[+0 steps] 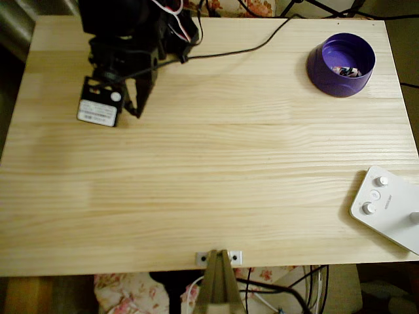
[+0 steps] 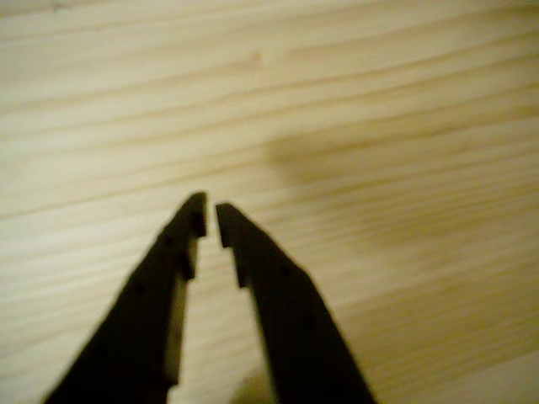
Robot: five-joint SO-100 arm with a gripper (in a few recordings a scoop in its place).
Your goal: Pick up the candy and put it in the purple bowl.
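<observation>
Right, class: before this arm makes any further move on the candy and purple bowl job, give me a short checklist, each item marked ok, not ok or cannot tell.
1. Candy in the bowl: ok. In the overhead view, small wrapped sweets, the candy, lie inside the purple bowl.
2. Number of sweets in there: cannot tell, too small.
3. Gripper empty: ok. In the wrist view the gripper holds nothing, its tips nearly together over bare wood.
4. Arm away from the bowl: ok. The gripper is at the table's upper left, the bowl at upper right.
5. White box with knobs out of the way: ok, at the right edge.
</observation>
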